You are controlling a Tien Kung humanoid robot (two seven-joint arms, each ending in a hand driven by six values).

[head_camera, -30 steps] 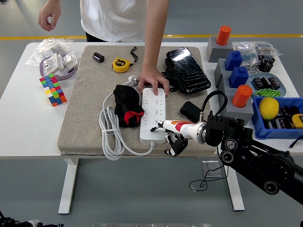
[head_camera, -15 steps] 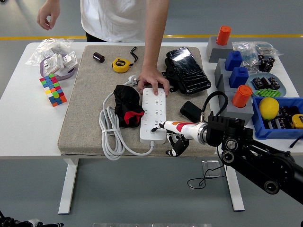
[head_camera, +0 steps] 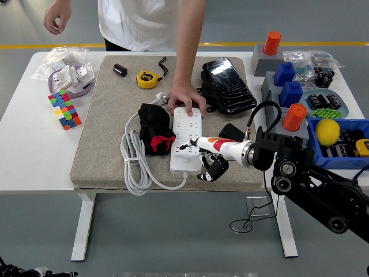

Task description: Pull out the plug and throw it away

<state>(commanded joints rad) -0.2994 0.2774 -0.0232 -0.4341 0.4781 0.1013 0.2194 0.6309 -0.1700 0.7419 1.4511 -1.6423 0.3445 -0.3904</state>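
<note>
Head view gives you the white power strip (head_camera: pixel 187 140) lying on the grey mat (head_camera: pixel 115 124), its long axis running from the near edge of the surface (head_camera: pixel 26 150) toward the far side, tilted only slightly. Its white cable (head_camera: pixel 134 164) leaves the near end and loops in coils to the left of the strip, ending in a white plug (head_camera: pixel 162 98) that lies on the mat just beyond the strip's far end. You see the person's hand (head_camera: pixel 185 96) pressed flat on that far end, fingers on the strip's top face. Your right hand (head_camera: pixel 209 164) reaches in from the right with its white and orange part just to the right of the strip's near half; the dark fingers (head_camera: pixel 214 168) are curled just off the strip's right near corner, and one thin finger points left over the sockets. You cannot tell whether those fingers pinch anything, since whatever sits in the socket is too small to make out. A black and red bundle (head_camera: pixel 154 128) rests against the strip's left side. A yellow tape measure (head_camera: pixel 147 79) and a colourful cube (head_camera: pixel 64 108) lie well to the left, and a blue bin (head_camera: pixel 338 160) with a yellow ball (head_camera: pixel 327 131) sits at the right.
</note>
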